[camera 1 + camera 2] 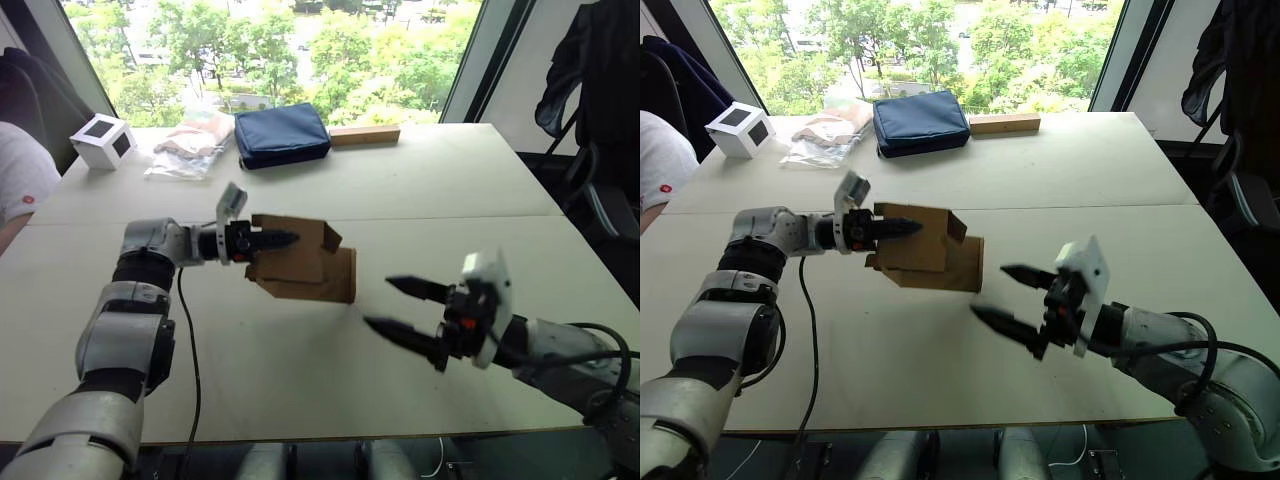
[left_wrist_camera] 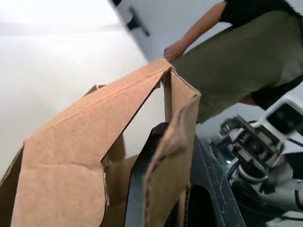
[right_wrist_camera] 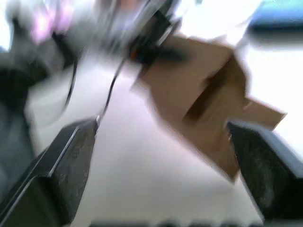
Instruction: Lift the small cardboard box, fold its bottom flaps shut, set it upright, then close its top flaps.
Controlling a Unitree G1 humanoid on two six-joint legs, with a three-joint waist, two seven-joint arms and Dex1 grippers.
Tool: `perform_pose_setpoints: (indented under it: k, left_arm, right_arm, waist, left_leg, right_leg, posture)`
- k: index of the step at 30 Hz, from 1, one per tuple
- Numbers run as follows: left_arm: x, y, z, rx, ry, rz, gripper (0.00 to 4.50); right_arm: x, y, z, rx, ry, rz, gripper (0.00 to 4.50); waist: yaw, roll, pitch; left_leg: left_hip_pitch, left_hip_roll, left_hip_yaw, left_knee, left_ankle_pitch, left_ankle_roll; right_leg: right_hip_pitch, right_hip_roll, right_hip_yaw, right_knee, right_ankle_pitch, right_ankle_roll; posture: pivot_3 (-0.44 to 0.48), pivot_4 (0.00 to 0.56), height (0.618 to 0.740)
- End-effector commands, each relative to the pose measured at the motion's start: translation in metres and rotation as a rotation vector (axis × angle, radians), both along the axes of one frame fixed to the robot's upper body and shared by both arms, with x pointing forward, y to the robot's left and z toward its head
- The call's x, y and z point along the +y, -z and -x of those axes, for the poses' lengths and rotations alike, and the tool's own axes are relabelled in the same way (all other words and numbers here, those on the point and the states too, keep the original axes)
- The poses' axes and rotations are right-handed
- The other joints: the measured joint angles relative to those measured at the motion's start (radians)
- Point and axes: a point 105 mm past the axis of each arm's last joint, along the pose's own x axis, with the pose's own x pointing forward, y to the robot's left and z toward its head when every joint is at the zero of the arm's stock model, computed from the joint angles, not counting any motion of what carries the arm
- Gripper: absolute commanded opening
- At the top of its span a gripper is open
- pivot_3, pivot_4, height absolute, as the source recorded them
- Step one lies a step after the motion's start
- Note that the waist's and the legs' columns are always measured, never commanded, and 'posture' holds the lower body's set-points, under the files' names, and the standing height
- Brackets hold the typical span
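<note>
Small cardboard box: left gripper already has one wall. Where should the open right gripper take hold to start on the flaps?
Probably the free end of the small cardboard box, on its right. The left gripper pinches the opposite wall and holds the box tilted off the table. The right gripper, open, sits lower right, so approach from there and take a loose flap edge.

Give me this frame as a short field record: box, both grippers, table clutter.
box: small cardboard box lifted off the table, flaps loose and unfolded
left gripper: left gripper shut on a box wall
right gripper: right gripper open, apart from the box, fingers aimed toward it
far edge of table: white cube with dark panels, clear plastic bag, navy pouch, wooden block
person: standing beyond the box in the left wrist view
</note>
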Motion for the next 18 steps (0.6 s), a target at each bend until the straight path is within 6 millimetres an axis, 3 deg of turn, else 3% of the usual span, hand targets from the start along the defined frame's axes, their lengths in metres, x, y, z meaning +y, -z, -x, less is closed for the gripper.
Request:
perform_pose_setpoints:
  k: [1, 4, 9, 13, 18]
  left_arm:
    - [0.003, -0.042, 0.020, -0.251, 0.037, 0.036, 0.00]
    - [0.002, -0.062, 0.030, -0.355, 0.057, 0.022, 0.00]
    - [-0.001, -0.080, 0.035, -0.433, 0.057, 0.025, 0.00]
    - [-0.002, -0.088, 0.038, -0.471, 0.068, 0.025, 0.00]
    - [-0.003, -0.087, 0.040, -0.474, 0.083, 0.035, 0.00]
  right_arm:
    - [-0.023, -0.027, -0.023, -0.079, 0.183, -0.132, 3.02]
    - [-0.021, -0.057, -0.040, -0.153, 0.226, -0.262, 1.98]
    - [-0.004, -0.083, -0.054, -0.217, 0.214, -0.311, 0.06]
    - [0.040, -0.093, -0.053, -0.270, 0.070, -0.218, 0.02]
    - [0.054, -0.086, -0.064, -0.264, 0.089, -0.161, 0.02]
  waist:
    - [0.001, 0.001, -0.001]
    - [-0.006, 0.002, -0.001]
    - [-0.007, 0.002, -0.001]
    - [-0.024, 0.002, -0.001]
    - [-0.028, 0.002, -0.001]
  left_leg:
    - [0.000, -0.001, 0.000, 0.000, 0.001, -0.001]
    - [0.000, -0.001, 0.001, -0.001, 0.003, -0.004]
    - [0.000, -0.001, 0.001, -0.002, 0.004, -0.007]
    - [0.000, -0.002, 0.002, -0.001, 0.003, -0.004]
    - [0.000, -0.001, 0.002, -0.001, 0.001, -0.002]
  right_leg:
    - [0.000, -0.001, 0.000, 0.000, 0.000, 0.000]
    - [-0.002, 0.001, 0.001, 0.001, 0.000, 0.000]
    - [-0.004, 0.004, 0.000, 0.006, 0.000, -0.001]
    - [-0.006, 0.004, 0.002, 0.012, 0.000, -0.001]
    - [-0.007, 0.006, 0.003, 0.013, 0.000, -0.001]
  posture:
    - [0.000, 0.150, 0.740]
    - [0.000, 0.150, 0.740]
    - [0.000, 0.150, 0.740]
    - [0.000, 0.150, 0.740]
    - [0.000, 0.150, 0.740]
